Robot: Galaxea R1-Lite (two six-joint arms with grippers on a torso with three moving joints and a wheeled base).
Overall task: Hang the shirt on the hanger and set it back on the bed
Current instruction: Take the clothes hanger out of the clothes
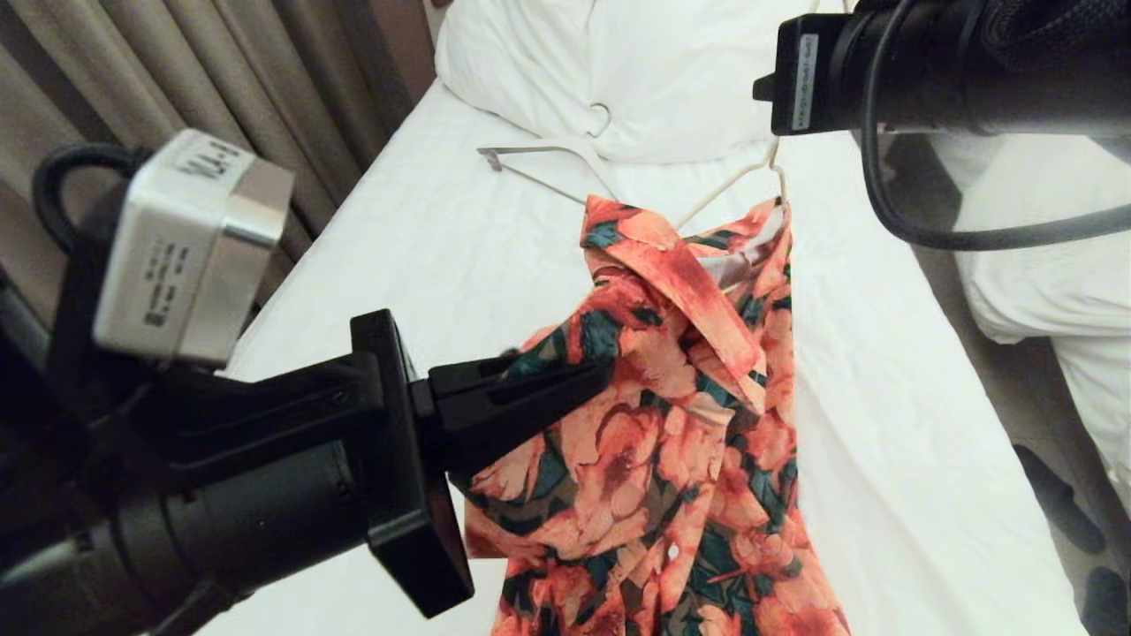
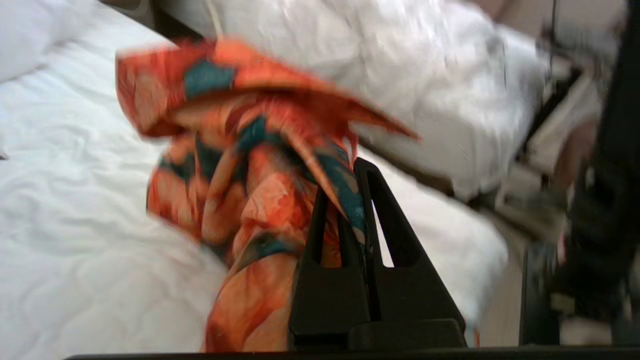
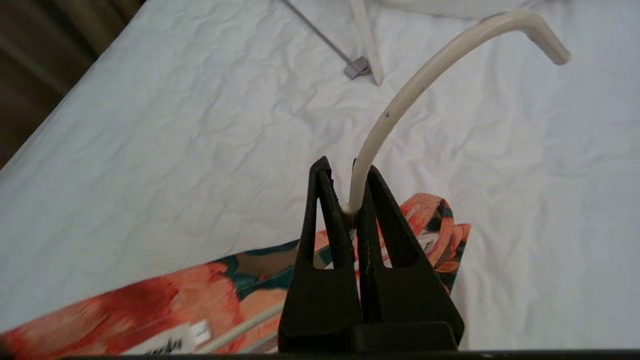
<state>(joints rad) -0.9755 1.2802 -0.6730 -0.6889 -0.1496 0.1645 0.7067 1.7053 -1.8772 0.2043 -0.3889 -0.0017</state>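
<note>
Left gripper [image 1: 565, 384] entered from lower left of the head view, fingers clamped together on a fold of the shirt [image 1: 671, 424] at its left edge, mid-height. In the left wrist view the same pinch showed: cloth caught between the two black fingers [image 2: 345, 220], shirt [image 2: 250, 190] bunched above them.

Right gripper [image 3: 350, 200] was clamped on the neck of the hanger [image 3: 430, 75], just below the curved hook; in the head view only its arm body showed at upper right, fingertips out of sight. Hanger [image 1: 733, 181] hung at upper centre, one thin arm sloping down-left, bare and outside the shirt. The right side of the collar seemed to hang on the hanger; the left side sagged in a clump, collar folded over.

Shirt hung in the air over the bed [image 1: 459, 238], lower part out of frame at bottom. A second, thicker hanger [image 1: 548, 163] lay on the sheet near the pillow [image 1: 654, 79] at top centre.

Judgement: only half hung; left shoulder not yet over the bare arm.

Risks:
- pull by left gripper could drag the right shoulder off the hanger, since the wire is thin and smooth
- thin neck could twist in the right pinch, tipping the hanger
- bunched cloth may hide the sleeve opening
- lowering now would leave the shirt in a heap on the bed
</note>
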